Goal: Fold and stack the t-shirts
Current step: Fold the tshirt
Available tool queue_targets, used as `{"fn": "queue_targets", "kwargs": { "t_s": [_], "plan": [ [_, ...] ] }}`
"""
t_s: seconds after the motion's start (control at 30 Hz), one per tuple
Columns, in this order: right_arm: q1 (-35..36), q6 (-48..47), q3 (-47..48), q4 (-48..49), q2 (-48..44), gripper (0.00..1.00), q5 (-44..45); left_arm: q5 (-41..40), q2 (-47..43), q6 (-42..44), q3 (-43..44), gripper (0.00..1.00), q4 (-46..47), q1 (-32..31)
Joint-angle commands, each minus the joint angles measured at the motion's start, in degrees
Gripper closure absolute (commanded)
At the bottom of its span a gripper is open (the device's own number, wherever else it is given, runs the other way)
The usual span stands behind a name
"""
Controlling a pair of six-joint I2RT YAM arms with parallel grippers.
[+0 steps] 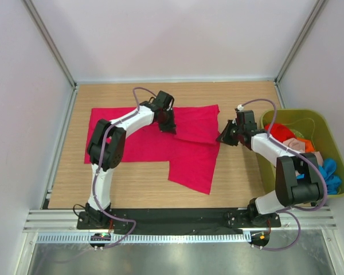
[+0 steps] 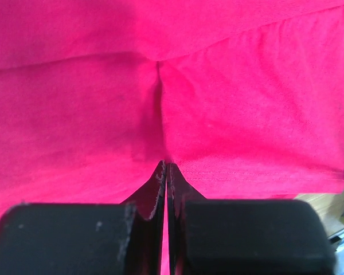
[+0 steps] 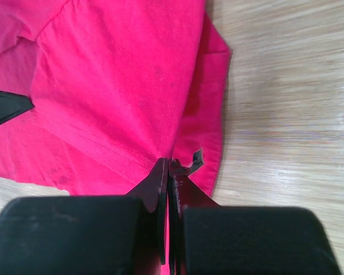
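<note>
Jaws of left gripper (image 1: 168, 127) and right gripper (image 1: 222, 139) pinch the red shirt (image 1: 143, 146), spread left of the tub (image 1: 295, 111), long axis running away from it; right gripper holds the tub-side edge.

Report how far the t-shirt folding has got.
Done: nothing is stacked; the crimson t-shirt lies spread on the table, one flap turned over. In hand: the left gripper and right gripper are both shut on its cloth, mid-fold. Left: the orange-red t-shirt, beige-pink t-shirt and blue t-shirt sit crumpled in the olive tub.
</note>
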Motion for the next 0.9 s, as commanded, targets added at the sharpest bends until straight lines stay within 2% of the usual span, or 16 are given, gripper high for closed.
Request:
{"fn": "queue_targets", "kwargs": {
  "t_s": [0.0,0.03,0.13,0.17,0.27,0.3,0.37,0.4,0.47,0.5,0.57,0.6,0.63,0.7,0.73,0.87],
  "plan": [
    [0.64,1.69,-2.07,6.45,0.34,0.99,-0.74,-1.87,-0.47,2.22,1.94,1.00,-3.25,0.26],
    [0.65,1.60,-2.07,6.89,0.61,0.99,-0.40,-1.78,-0.21,2.31,1.76,1.00,-3.43,0.26],
    [0.56,0.81,-1.11,4.72,0.35,0.78,1.36,-2.92,-0.90,2.49,1.85,0.87,-4.74,0.18],
    [0.65,-0.67,-0.50,3.05,-0.17,0.67,1.54,-3.79,-1.52,3.19,1.67,0.78,-6.05,0.26],
    [3.79,-5.93,3.02,-7.31,-2.81,0.58,4.69,-8.54,-7.13,4.51,0.45,0.65,-7.64,0.79],
    [5.99,-7.53,4.50,-9.95,-4.12,0.56,6.53,-9.42,-8.89,4.42,-1.82,0.64,-7.73,2.10],
    [10.90,-9.29,5.13,-15.94,-5.62,0.54,13.29,-9.60,-15.19,3.90,-5.17,0.62,-6.86,4.29],
    [16.59,-9.39,4.18,-16.91,-7.63,0.54,15.49,-9.52,-17.23,2.59,-9.80,0.61,-6.16,7.35],
    [21.80,-8.60,1.98,-17.01,-9.75,0.54,17.52,-6.45,-23.37,1.53,-14.65,0.55,-4.15,11.23],
    [26.53,-7.73,-0.38,-17.01,-10.72,0.54,18.58,-4.96,-25.32,0.30,-16.85,0.54,-3.61,15.86],
    [31.47,-7.10,-2.59,-16.92,-12.83,0.54,21.57,-2.67,-28.23,-0.84,-22.48,0.50,-3.34,20.54],
    [33.58,-6.84,-4.43,-16.75,-13.44,0.54,22.02,-2.31,-30.68,-1.81,-23.98,0.50,-3.51,25.00],
    [38.39,-6.06,-5.23,-15.96,-13.71,0.54,22.11,-1.96,-31.48,-2.17,-26.26,0.50,-4.04,27.14],
    [43.16,-5.09,-6.64,-14.82,-13.28,0.54,23.06,-1.69,-33.76,-2.87,-27.94,0.50,-5.71,33.27],
    [47.01,-4.56,-6.64,-14.64,-12.75,0.53,24.21,-1.78,-34.65,-3.74,-29.25,0.50,-6.06,34.79],
    [53.54,-4.03,-6.55,-14.81,-8.54,0.53,27.82,-2.66,-38.17,-5.15,-32.86,0.43,-6.86,39.81]
  ]
}}
